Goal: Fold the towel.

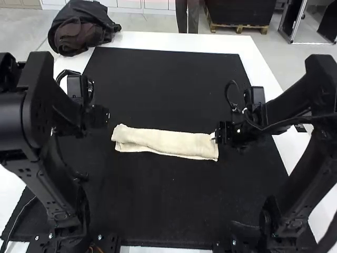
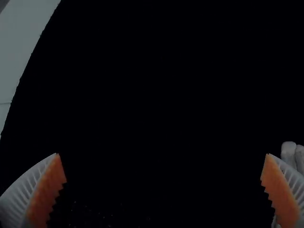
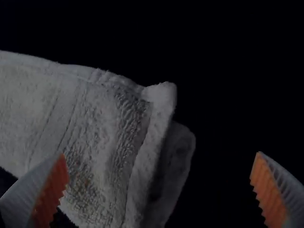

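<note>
A cream towel lies folded into a long narrow strip across the middle of the black mat. Just off its left end is my left gripper; my right gripper is at its right end. In the left wrist view my left gripper is open with nothing between its fingers, and a bit of towel shows beside one finger. In the right wrist view my right gripper is open over the layered end of the towel, one finger over the cloth and the other over the mat.
The black mat covers most of the white table. A dark bag or garment lies at the table's back left corner. Cables hang by both arms.
</note>
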`<move>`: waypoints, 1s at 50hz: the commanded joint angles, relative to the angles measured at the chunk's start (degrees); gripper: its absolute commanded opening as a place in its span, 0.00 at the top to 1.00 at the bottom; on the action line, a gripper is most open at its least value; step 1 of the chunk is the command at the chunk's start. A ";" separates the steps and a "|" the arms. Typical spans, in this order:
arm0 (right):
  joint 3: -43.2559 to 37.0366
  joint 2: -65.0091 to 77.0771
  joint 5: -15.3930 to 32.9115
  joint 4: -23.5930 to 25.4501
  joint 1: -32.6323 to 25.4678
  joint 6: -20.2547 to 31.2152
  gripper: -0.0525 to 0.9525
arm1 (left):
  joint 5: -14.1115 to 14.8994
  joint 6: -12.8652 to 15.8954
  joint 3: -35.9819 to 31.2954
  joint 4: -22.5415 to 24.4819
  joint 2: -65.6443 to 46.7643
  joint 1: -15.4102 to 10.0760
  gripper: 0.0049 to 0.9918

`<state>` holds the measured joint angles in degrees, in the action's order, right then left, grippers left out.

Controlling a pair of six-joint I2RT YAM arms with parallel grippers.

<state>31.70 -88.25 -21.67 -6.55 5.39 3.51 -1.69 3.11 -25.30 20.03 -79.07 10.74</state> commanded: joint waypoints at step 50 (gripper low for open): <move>2.13 -10.01 -2.85 -3.65 4.90 -2.10 0.97 | 0.46 -1.62 -1.24 -2.01 3.13 -0.46 0.03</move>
<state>33.45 -97.36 -19.66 -11.70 8.56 2.09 -1.69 2.09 -25.30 17.80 -76.95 10.74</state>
